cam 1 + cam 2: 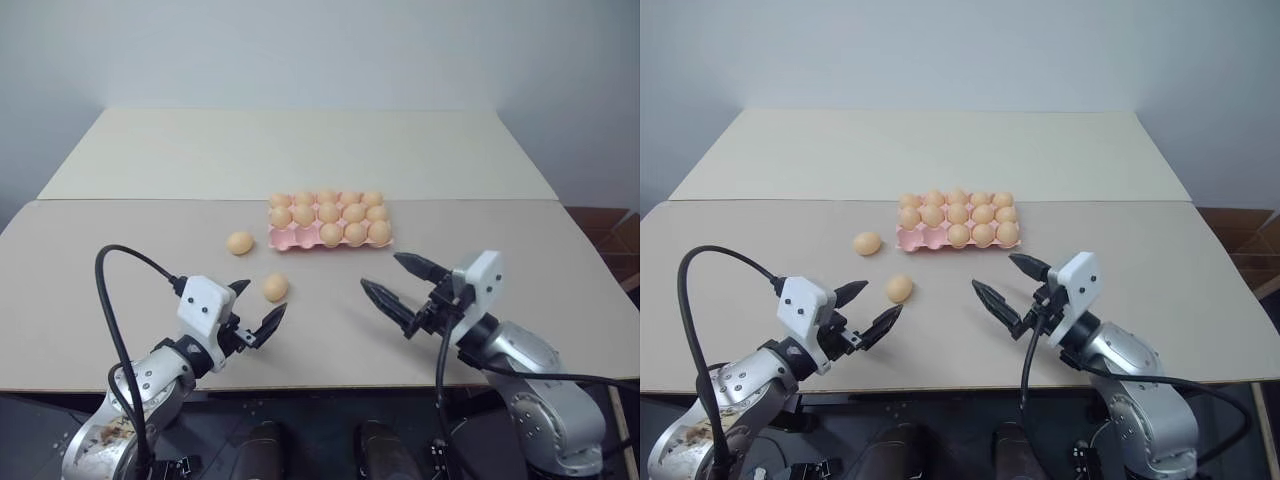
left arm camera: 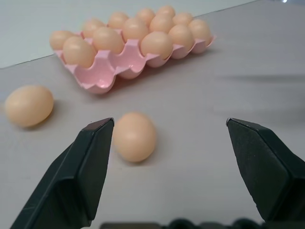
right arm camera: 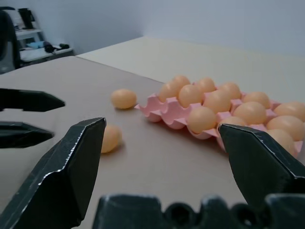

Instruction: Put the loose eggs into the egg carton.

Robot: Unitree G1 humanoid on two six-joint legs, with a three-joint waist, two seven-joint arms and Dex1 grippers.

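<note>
Left gripper (image 1: 256,310) and right gripper (image 1: 398,283) hover low over the near part of the surface (image 1: 120,250), pointing inward toward each other, jaws spread wide and empty. The pink egg carton (image 1: 290,238) sits mid-surface; two cups at its near-left corner are empty. Two loose eggs lie to its left: one (image 1: 240,243) near the carton, one (image 1: 275,288) just beyond the left gripper. A seam crosses the beige surface behind the carton; a grey wall stands beyond. Bare surface surrounds both arms.
</note>
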